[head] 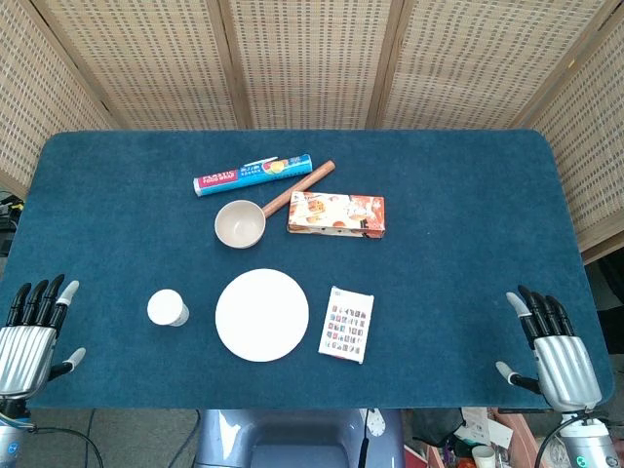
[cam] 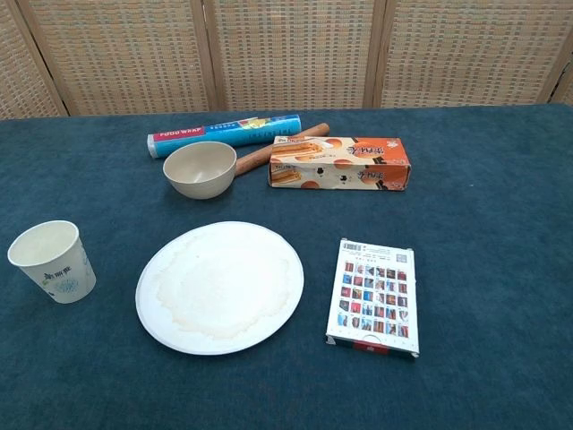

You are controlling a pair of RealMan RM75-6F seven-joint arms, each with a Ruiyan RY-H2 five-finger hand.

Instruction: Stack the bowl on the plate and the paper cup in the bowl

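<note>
With both hands, left hand (head: 29, 341) and right hand (head: 558, 351), hovering empty (fingers spread), grasping the bowl (cam: 200, 168) by its rim and centring it over the plate (cam: 219, 287) is advisable.

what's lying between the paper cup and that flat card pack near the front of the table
The white plate lies between the paper cup and the card pack; both views show it.

Bright, even light; soft shadows; both views sharp, no glare.
</note>
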